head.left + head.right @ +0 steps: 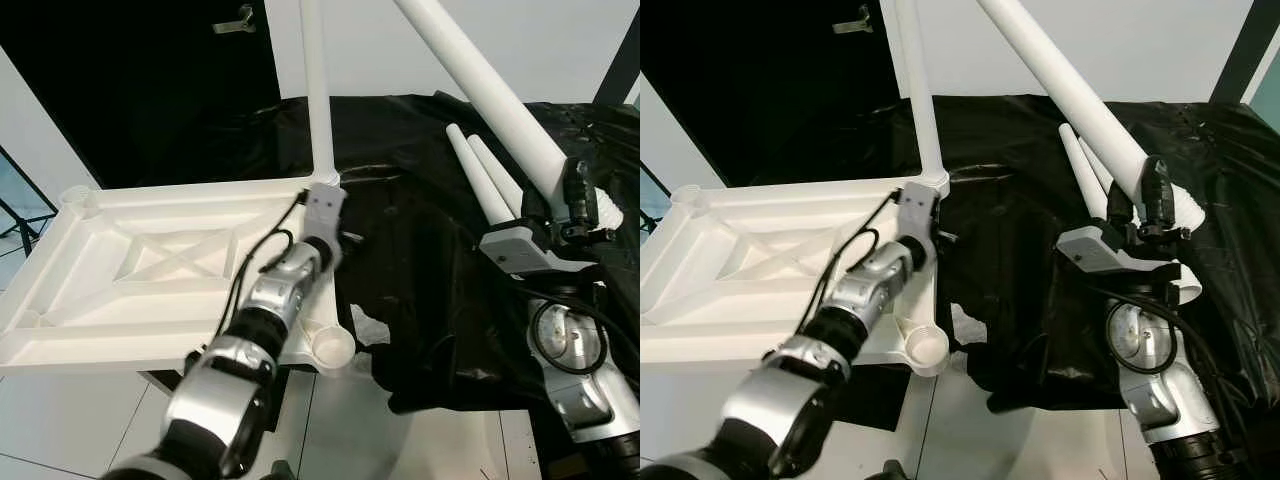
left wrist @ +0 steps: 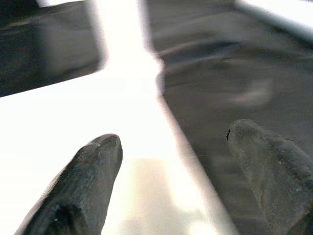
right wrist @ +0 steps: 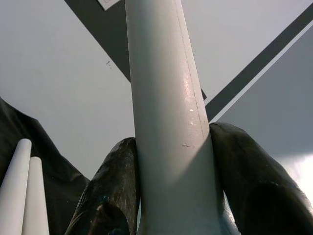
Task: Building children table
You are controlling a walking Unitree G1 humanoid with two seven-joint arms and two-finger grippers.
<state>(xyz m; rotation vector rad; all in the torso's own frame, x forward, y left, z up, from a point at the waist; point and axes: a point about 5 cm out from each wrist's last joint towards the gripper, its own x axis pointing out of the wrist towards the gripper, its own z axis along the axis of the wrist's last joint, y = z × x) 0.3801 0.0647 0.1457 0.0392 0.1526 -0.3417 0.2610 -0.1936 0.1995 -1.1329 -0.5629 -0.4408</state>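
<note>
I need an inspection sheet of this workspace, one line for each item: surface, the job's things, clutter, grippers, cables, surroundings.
Surface: black cloth covers the work area; pale floor in front.
Job's things: white table top lies underside up; one fitted leg stands in its far corner; an open leg socket at the near corner; two spare legs lie side by side on the cloth.
Clutter: nothing seen.
Grippers: left gripper is open at the table top's far corner, by the fitted leg; right gripper is shut on a held leg that points up and away.
Cables: black cables run along the left arm, more loop at the right wrist.
Surroundings: white wall, dark door with handle.
</note>
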